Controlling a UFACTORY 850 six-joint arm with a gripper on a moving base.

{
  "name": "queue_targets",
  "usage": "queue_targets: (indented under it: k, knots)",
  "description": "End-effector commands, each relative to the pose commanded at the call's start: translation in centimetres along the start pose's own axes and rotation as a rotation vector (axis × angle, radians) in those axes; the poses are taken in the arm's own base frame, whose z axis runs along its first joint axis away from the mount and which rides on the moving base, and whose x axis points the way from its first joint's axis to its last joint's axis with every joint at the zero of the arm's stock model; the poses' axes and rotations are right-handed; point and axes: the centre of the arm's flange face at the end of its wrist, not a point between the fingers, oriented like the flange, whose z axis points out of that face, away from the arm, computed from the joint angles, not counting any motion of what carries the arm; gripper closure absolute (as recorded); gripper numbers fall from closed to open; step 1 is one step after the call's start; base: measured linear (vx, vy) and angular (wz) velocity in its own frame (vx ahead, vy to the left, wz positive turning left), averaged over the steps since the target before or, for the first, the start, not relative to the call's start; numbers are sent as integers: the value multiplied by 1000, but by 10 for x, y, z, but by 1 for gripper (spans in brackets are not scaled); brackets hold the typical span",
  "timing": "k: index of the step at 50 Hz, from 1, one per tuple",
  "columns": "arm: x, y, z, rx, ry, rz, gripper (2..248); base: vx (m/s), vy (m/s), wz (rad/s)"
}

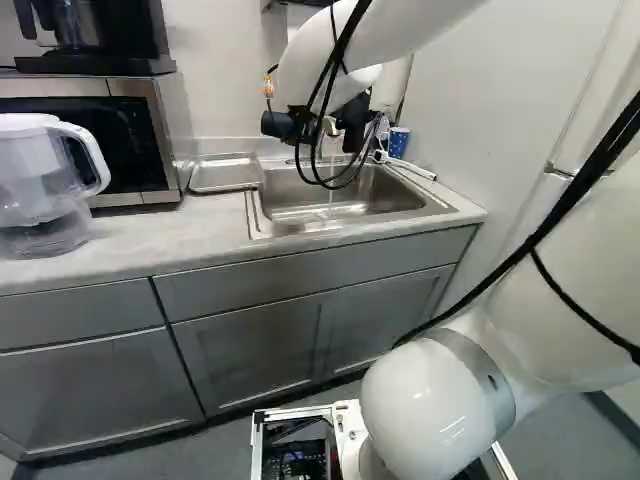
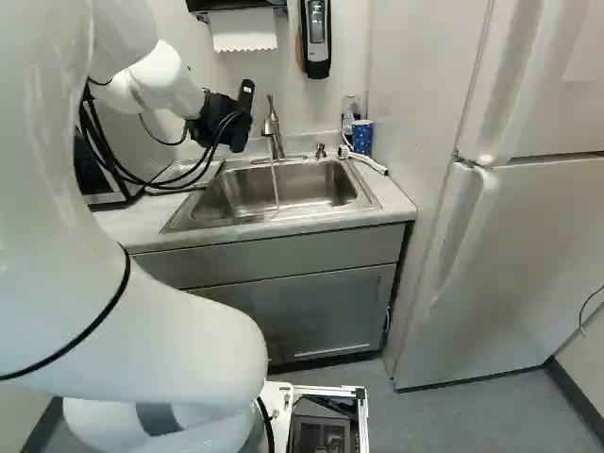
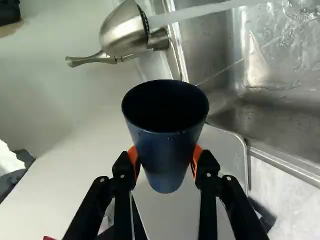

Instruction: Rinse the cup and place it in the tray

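Cup (image 3: 166, 145) clamped, folks, a grip across its dark wall, one orange pad of the gripper (image 3: 165, 157) at nine o'clock and the other at three, taking twelve as straight ahead of the fingers! Out at eleven o'clock from the cup stood the faucet (image 3: 120, 32), pouring water (image 3: 205, 12) towards two o'clock into the sink (image 3: 280, 117), and the cup was clear of that stream. Trouble looked likeliest at the grip: beads of wet showed on a wall that narrowed towards the base, so a squeeze could well have made it slide. A swing towards eleven threatened a knock on the faucet, and whatever water sat in that dark mouth, which nobody could make out, might have spilled. Over at nine o'clock from the sink in the left base view waited the tray (image 1: 226, 173), where a raised edge could have caught the narrow base and tipped the whole thing, especially if let go at a slant. And those cables (image 1: 335, 165), looping low over the sink, risked dragging against its rim
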Motion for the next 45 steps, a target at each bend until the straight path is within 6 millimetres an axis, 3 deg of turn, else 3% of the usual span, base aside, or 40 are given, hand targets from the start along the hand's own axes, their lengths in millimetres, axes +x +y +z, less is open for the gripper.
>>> queue_targets:
  k: [15,45]
  knots:
    - [0,0,0,0,0,-24,129,0,0,0]
    - [0,0,0,0,0,-327,129,0,0,0]
